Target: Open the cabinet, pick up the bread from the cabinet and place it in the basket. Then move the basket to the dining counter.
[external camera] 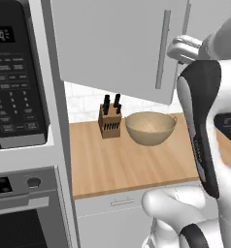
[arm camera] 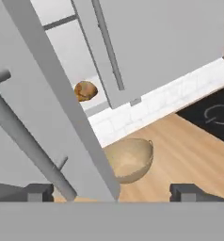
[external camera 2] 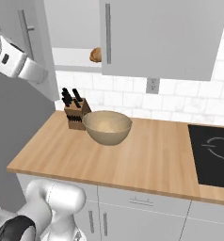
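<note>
Cabinet (external camera 2: 34,42) door swung open, gripper (arm camera: 111,192) spread wide — bread (arm camera: 85,91) on shelf, basket (external camera 2: 107,127) below

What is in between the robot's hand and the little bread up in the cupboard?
In the hand view, the edge of the open cabinet door stands between the open gripper and the bread on the shelf.

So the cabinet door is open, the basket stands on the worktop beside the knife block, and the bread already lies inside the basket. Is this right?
Not quite. The bread is not in the basket; it lies on the shelf inside the cabinet, as the hand view and right base view show. The rest holds: the cabinet door is open and the basket stands on the worktop beside the knife block.
</note>
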Controlling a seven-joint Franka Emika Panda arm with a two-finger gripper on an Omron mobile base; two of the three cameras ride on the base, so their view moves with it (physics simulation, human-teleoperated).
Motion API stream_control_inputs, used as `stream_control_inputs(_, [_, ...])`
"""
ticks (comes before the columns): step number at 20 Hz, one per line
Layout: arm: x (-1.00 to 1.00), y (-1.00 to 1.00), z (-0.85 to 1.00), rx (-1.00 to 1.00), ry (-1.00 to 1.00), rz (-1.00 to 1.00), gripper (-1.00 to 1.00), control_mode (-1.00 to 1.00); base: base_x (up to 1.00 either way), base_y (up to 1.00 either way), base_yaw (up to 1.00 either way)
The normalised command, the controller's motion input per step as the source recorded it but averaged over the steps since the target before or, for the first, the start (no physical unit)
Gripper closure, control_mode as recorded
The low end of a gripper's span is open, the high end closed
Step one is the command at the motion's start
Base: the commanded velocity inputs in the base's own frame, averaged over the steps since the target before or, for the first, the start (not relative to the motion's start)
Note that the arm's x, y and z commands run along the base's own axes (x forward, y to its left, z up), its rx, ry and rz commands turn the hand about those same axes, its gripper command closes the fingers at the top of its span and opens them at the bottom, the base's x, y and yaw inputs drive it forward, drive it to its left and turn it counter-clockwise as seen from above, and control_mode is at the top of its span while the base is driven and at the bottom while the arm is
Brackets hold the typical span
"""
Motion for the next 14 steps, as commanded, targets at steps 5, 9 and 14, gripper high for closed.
stream_control_inputs(5, [0.00,-0.80,-0.64,0.81,0.02,0.36,-1.00,-1.00,0.00,0.00,0.00])
stream_control_inputs(9, [0.29,-0.46,-0.97,0.83,0.10,0.40,-1.00,-1.00,0.00,0.00,0.00])
stream_control_inputs(14, [0.97,-0.05,-0.56,0.62,0.20,0.49,-1.00,-1.00,0.00,0.00,0.00])
